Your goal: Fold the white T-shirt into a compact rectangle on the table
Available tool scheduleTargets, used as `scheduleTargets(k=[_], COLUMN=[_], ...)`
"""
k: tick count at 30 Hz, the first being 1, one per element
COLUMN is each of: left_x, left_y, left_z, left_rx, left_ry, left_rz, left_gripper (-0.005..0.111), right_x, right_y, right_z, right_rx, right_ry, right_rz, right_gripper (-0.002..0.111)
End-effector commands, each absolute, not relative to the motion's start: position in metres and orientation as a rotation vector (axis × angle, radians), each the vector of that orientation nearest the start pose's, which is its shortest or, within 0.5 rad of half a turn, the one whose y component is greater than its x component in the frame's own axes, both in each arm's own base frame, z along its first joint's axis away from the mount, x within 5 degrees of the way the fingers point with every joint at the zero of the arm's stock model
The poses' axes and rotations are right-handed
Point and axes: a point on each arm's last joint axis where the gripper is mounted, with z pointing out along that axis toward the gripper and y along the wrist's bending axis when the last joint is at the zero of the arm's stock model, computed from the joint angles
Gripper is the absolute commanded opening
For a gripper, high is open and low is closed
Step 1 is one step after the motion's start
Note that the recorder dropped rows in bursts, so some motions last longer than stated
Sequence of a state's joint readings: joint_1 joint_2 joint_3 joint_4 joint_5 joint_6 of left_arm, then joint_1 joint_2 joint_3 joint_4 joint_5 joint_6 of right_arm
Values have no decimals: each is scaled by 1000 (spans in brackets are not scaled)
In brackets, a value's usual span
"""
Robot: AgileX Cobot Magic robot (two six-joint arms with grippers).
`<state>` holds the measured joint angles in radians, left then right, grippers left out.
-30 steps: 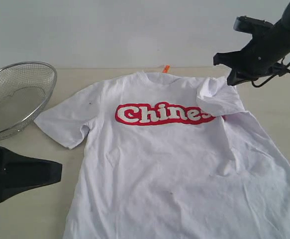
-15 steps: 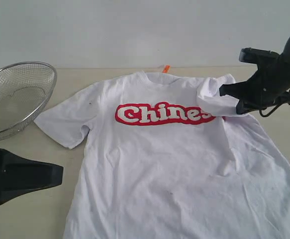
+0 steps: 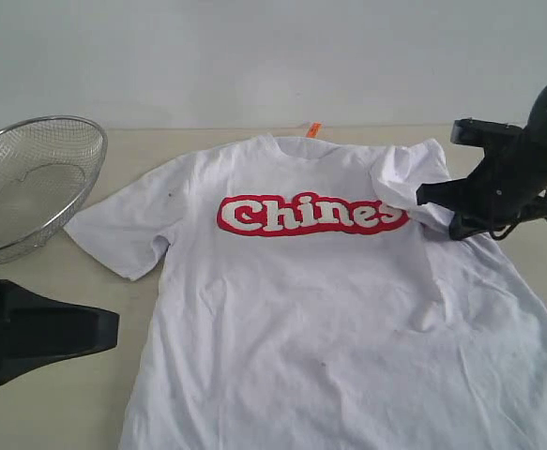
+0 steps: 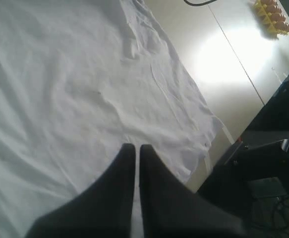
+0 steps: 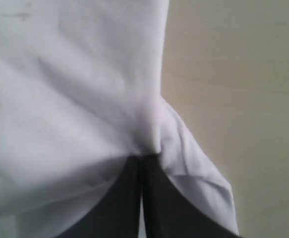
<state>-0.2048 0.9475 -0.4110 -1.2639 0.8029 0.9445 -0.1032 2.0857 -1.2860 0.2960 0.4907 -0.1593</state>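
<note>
The white T-shirt (image 3: 301,309) lies face up on the table (image 3: 76,403), its red lettering (image 3: 311,214) mostly showing and an orange neck tag (image 3: 313,129) at the collar. My right gripper (image 3: 430,199) is shut on the shirt's right sleeve (image 3: 404,178), which is bunched and raised off the table. In the right wrist view the white cloth (image 5: 75,84) gathers into the tips of that gripper (image 5: 143,157). My left gripper (image 3: 113,328) hovers shut and empty beside the shirt's left edge. In the left wrist view this gripper (image 4: 137,147) points over the shirt's body (image 4: 75,84).
A wire mesh basket (image 3: 29,183) stands at the far left of the table. A yellow egg carton (image 4: 273,15) sits beyond the shirt in the left wrist view. The table's edge and dark equipment (image 4: 263,163) lie past the shirt's hem.
My right gripper has come down and to the right with the sleeve, pulling it off more of the lettering. The left gripper has barely moved.
</note>
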Motion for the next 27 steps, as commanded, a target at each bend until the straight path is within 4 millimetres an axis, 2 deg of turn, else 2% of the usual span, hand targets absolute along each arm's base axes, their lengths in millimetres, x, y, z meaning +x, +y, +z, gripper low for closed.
scheduleTargets(k=[1,8,17,22,27], left_x=[134,134,134,134,134], left_y=[-93,-93,-93,-93,-93], left_z=[240,240,240,240,240], left_rx=[397,400,403,403,404], left_ry=[2279,2280,2282,2282,2282], left_rz=[-1100,-1097,-1094,-1094,-1093], left_gripper=[4,4,4,4,4], right_x=[405,402,404,422,456], right_y=[-41,-49,-46,-37,-30], right_z=[117,148,188,191,186], right_rx=[267,313,340,342,340], right_ry=[2777,2713,2552,2453,2439], right_rz=[173,188,213,281,353], right_gripper=[0,0,0,0,0])
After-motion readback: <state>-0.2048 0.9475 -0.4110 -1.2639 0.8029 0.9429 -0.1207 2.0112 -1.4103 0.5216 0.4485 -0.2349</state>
